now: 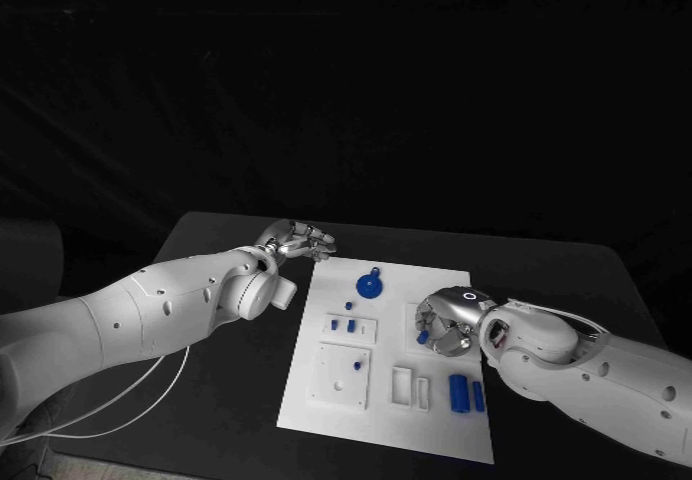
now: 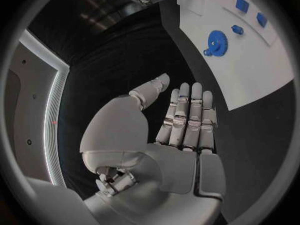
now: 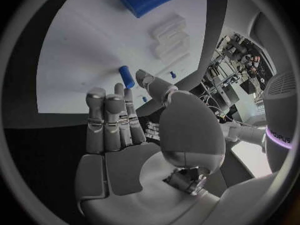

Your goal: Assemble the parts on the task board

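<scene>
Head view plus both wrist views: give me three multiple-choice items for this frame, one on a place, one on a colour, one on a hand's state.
1. Where does the gear lie?
A. On the task board, near its far edge
B. On the black table, off the board
C. In the left hand

2. What colour are the two cylinders at the board's near right part?
A. Grey
B. Blue
C. White

3. How is the left hand?
A. Holding the gear
B. Holding a cylinder
C. Holding nothing, fingers extended

Answers: 1 A, the head view shows the gear on the white plate by its far edge. 2 B, both show blue against the white. 3 C, the left wrist view shows its palm bare, over the black table.
</scene>
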Robot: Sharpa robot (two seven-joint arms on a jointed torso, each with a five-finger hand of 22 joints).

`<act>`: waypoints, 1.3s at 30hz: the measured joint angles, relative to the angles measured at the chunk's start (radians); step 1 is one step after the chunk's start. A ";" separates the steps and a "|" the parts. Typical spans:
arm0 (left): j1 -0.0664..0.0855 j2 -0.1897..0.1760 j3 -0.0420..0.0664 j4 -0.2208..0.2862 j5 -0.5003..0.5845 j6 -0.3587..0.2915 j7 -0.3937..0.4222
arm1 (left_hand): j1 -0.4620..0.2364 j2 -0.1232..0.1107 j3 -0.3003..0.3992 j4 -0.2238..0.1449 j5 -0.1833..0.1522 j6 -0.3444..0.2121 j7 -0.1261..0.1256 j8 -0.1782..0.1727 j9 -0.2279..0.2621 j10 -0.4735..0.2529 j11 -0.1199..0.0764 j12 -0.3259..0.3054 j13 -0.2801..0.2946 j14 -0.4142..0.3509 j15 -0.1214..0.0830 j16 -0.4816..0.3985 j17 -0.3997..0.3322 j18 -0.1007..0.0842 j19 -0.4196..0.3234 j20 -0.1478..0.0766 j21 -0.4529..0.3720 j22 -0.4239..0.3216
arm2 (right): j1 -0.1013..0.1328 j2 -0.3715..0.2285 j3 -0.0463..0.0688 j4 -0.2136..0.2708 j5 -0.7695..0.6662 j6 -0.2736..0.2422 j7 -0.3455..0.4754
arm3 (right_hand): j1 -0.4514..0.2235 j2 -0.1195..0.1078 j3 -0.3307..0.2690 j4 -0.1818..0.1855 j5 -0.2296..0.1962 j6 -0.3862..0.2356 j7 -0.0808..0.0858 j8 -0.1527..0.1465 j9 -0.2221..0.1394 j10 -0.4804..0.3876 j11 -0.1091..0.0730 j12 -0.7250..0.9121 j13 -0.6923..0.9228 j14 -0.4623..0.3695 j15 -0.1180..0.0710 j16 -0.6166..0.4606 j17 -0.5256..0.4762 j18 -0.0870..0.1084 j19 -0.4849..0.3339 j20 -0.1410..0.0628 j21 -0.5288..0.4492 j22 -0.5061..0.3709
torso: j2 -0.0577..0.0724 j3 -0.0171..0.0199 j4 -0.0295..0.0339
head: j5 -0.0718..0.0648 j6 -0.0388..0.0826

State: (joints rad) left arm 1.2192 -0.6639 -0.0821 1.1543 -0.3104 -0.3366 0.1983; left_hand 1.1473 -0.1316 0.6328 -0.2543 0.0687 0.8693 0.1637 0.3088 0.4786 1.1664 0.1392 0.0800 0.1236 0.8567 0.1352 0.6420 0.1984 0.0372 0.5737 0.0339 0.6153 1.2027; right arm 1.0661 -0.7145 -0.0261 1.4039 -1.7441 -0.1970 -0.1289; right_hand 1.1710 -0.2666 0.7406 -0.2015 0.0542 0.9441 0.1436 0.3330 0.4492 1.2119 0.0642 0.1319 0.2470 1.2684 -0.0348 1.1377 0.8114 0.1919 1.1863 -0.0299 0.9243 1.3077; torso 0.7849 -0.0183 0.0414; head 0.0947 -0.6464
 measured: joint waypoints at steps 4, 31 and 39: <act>0.000 0.000 0.000 0.000 0.000 0.000 0.000 | 0.000 0.000 0.000 0.000 0.000 0.000 0.000 0.000 0.000 0.000 0.000 0.000 0.000 0.000 0.000 0.000 0.000 0.000 0.000 0.000 0.000 0.000 | -0.009 0.014 -0.004 -0.011 -0.020 -0.004 -0.008 | 0.003 0.003 0.041 0.015 0.000 0.021 -0.011 0.010 0.004 0.024 -0.006 0.011 0.007 0.005 -0.009 0.001 0.000 0.000 0.008 0.000 0.007 0.000 | 0.000 -0.0001 0.0001 | 0.000 -0.002; 0.000 0.004 0.000 -0.008 0.001 0.002 -0.002 | 0.000 0.000 0.000 0.000 0.000 0.000 0.000 0.000 0.000 0.000 0.000 0.000 -0.001 0.004 -0.004 0.000 0.002 0.000 0.000 0.000 -0.004 0.001 | -0.030 -0.001 -0.009 0.027 -0.067 -0.162 -0.047 | 0.001 0.025 0.140 0.032 -0.001 0.105 -0.045 0.056 0.024 0.065 -0.036 0.056 0.055 0.031 -0.041 0.008 -0.001 0.000 0.038 -0.016 0.031 0.000 | 0.000 0.0013 -0.0007 | 0.004 -0.011; 0.000 0.007 0.000 -0.021 0.001 0.004 -0.003 | 0.000 0.000 0.000 0.000 0.000 0.000 0.000 0.000 0.000 0.000 0.000 0.000 -0.001 0.004 -0.004 0.000 0.002 0.000 0.000 0.000 -0.004 0.001 | -0.028 -0.024 0.021 0.107 -0.053 -0.192 -0.049 | 0.001 0.025 0.146 0.026 -0.004 0.105 -0.046 0.056 0.024 0.065 -0.036 0.060 0.061 0.034 -0.044 0.008 -0.001 0.000 0.038 -0.016 0.031 0.000 | -0.001 0.0012 -0.0007 | 0.010 -0.011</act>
State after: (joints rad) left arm 1.2191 -0.6569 -0.0819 1.1331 -0.3092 -0.3330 0.1958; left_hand 1.1473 -0.1316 0.6329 -0.2544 0.0687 0.8697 0.1641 0.3088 0.4786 1.1665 0.1391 0.0801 0.1229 0.8603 0.1316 0.6420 0.2002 0.0372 0.5737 0.0339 0.6116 1.2032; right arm 1.0385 -0.7390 -0.0050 1.5112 -1.7968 -0.3894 -0.1776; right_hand 1.1716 -0.2420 0.8863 -0.1751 0.0502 1.0495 0.0980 0.3890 0.4731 1.2766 0.0283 0.1920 0.3082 1.3022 -0.0786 1.1460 0.8103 0.1918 1.2244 -0.0460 0.9549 1.3074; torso 0.7836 -0.0171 0.0407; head 0.1044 -0.6570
